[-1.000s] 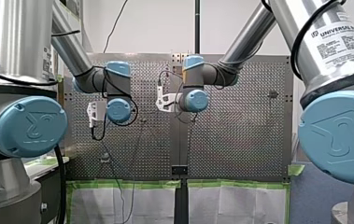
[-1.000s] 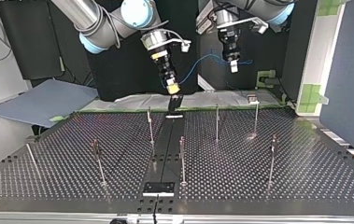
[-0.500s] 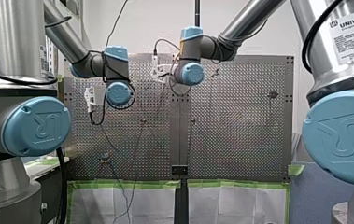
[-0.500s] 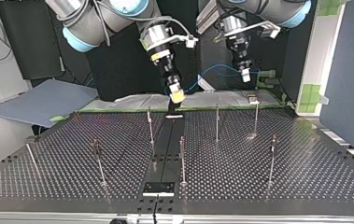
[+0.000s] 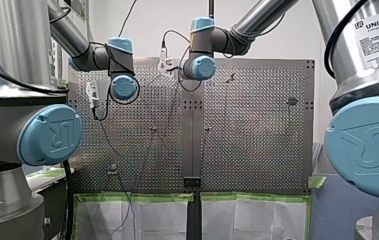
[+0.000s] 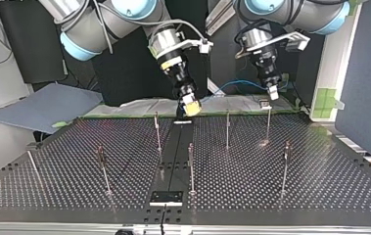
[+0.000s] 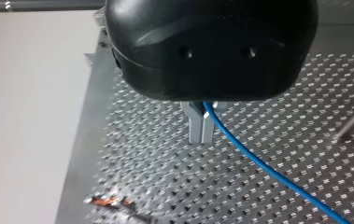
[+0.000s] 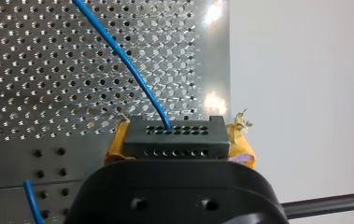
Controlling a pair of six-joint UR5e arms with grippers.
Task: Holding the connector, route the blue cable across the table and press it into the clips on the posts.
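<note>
Right gripper [image 8: 179, 141] clamps connector [image 8: 173, 136] between yellow pads [image 8: 115, 145] | left gripper [image 7: 201, 137] pinches blue cable [image 7: 258, 163]

The perforated table [image 8: 48, 70] is reflective metal. The blue cable [image 7: 258, 161] has a smooth glossy jacket. The connector [image 8: 173, 140] is matt black plastic; the yellow pads [image 8: 115, 148] are frayed.
</note>
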